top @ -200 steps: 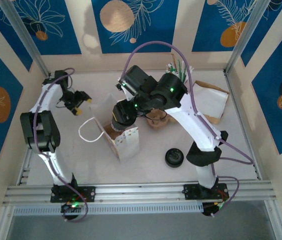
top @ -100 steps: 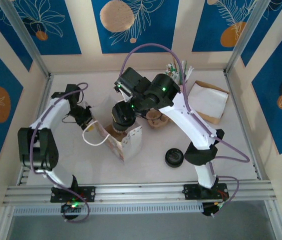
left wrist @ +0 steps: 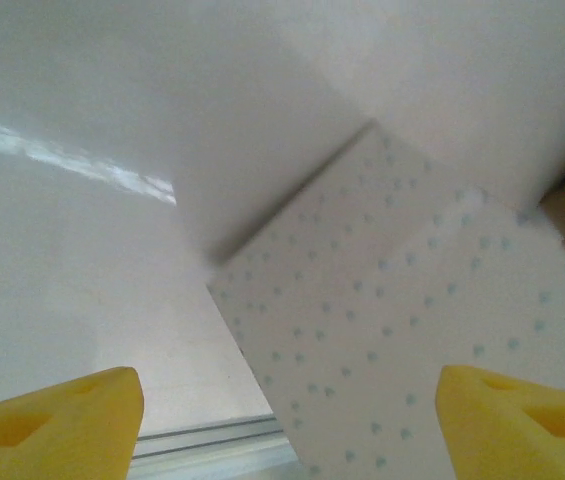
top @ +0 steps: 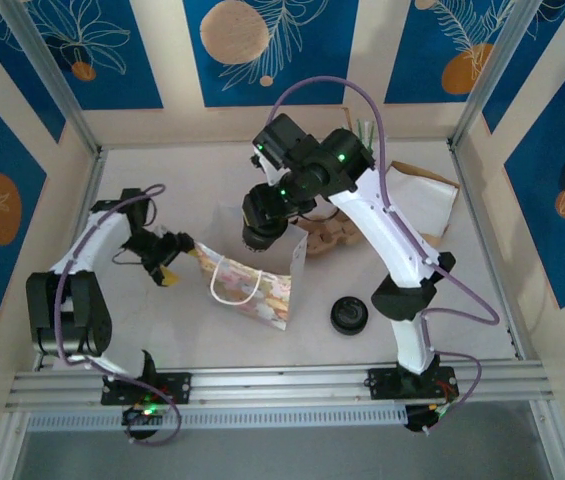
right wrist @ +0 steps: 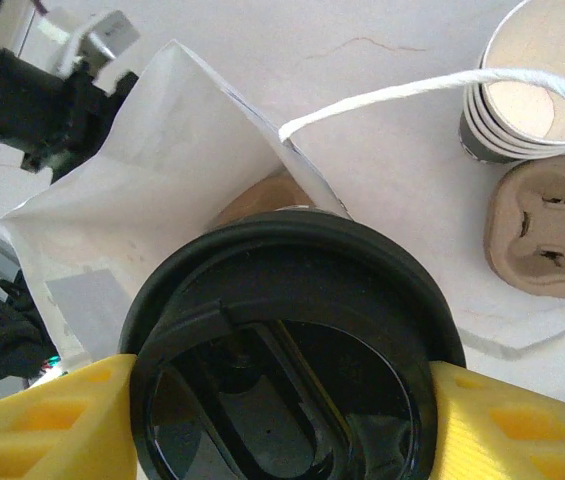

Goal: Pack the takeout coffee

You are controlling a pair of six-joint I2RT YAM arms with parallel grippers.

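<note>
- My right gripper (right wrist: 282, 420) pinches the coffee (right wrist: 282, 340), with one yellow finger on each side of its black lid. The coffee hangs just above the far edge of the bag (top: 252, 285), near the middle of the tabletop (top: 142, 175).
- My left gripper (left wrist: 287, 420) is spread wide and holds nothing. It sits just beside the left end of the bag.
- From above, the bag leans far over and looks almost flat, and nothing holds it up. If I push the coffee down now, I think it will hit the paper wall. That could squash the bag or shove it away.
- The right wrist view shows the bag mouth partly open. I cannot tell if it is wide enough. The cup could catch on the paper edge and tip.
- The fingers press at the lid, and I cannot see the cup under it. If the lid pops off, the cup could drop and spill.
- The white handle (right wrist: 412, 90) stretches across close to the coffee. It could snag on a finger.
- It is crowded to the right of the bag. The cups (right wrist: 527, 100) and the brown tray (right wrist: 552, 225) are near, so I should not swing that way.
- A loose lid (top: 349, 315) lies toward the front, apart from the bag.
- The bare tabletop in front of the bag gives the most room. My left arm is close to the left wall, so it has little room there.
</note>
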